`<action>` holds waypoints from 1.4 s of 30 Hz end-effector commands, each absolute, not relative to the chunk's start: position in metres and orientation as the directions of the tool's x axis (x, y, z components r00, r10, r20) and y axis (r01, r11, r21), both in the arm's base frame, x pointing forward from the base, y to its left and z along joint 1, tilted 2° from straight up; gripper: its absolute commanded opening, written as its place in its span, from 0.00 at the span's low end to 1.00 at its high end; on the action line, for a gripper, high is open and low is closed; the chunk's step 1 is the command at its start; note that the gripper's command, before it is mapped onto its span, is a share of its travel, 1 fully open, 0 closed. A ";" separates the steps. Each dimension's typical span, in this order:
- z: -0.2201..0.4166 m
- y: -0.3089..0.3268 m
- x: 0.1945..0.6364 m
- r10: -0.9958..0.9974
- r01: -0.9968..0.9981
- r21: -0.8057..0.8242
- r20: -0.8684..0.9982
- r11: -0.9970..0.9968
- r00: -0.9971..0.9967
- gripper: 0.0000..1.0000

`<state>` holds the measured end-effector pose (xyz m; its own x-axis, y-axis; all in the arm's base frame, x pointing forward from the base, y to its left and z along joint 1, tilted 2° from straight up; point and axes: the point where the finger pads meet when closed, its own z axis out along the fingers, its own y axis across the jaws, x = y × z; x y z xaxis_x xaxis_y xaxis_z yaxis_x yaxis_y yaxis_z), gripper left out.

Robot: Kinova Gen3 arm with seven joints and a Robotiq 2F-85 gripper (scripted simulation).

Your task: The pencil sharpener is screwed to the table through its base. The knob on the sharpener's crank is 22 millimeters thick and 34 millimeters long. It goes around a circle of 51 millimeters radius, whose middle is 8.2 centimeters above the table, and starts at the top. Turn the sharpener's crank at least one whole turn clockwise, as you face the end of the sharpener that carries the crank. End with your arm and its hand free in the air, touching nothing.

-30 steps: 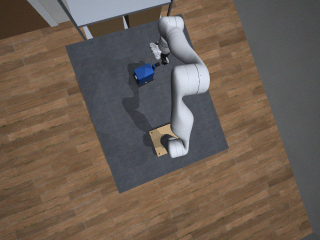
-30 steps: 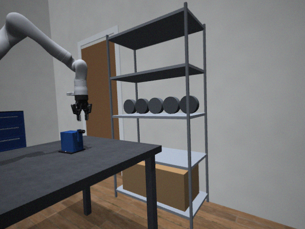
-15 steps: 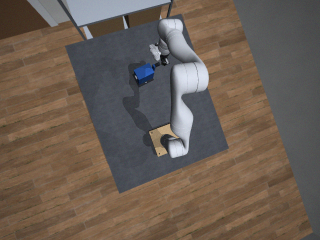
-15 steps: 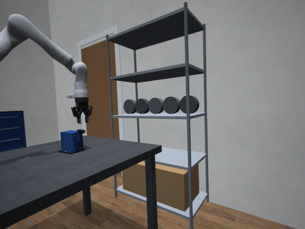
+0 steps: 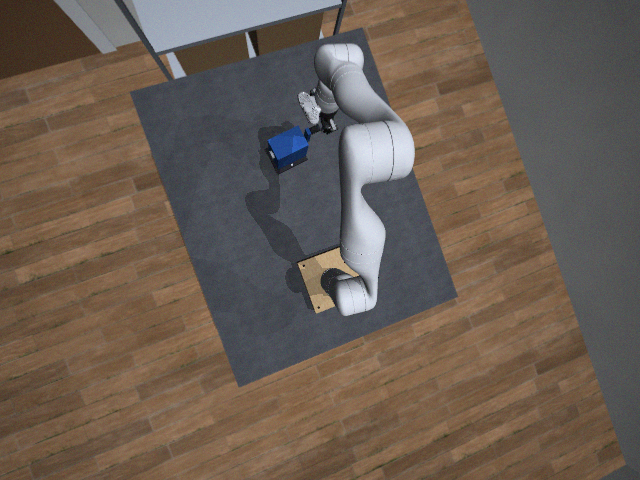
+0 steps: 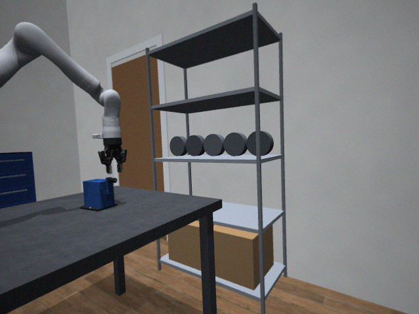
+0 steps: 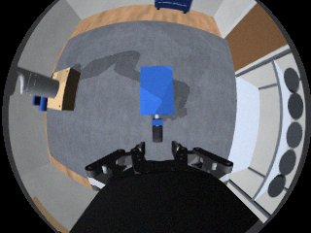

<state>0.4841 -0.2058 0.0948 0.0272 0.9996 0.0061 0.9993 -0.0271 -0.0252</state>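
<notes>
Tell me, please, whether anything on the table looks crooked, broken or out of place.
Nothing stands out. The blue pencil sharpener sits upright and flat on the dark table, its crank knob at the top. The tool hangs open above the knob, not touching it.

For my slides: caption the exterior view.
Open gripper hangs above the crank knob of the blue sharpener.

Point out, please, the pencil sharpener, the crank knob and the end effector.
pencil sharpener [image 6: 97, 194], exterior view, blue body's side face
crank knob [image 7: 157, 132], wrist view, knob's dark barrel
end effector [image 6: 113, 167], exterior view, between its fingertips
</notes>
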 end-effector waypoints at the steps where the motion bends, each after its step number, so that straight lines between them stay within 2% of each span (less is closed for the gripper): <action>1: 0.091 -0.206 0.483 1.000 0.999 -0.028 0.007 -0.027 0.028 0.53; 42: 0.085 -0.206 0.483 1.000 0.999 -0.028 0.007 -0.027 0.028 0.53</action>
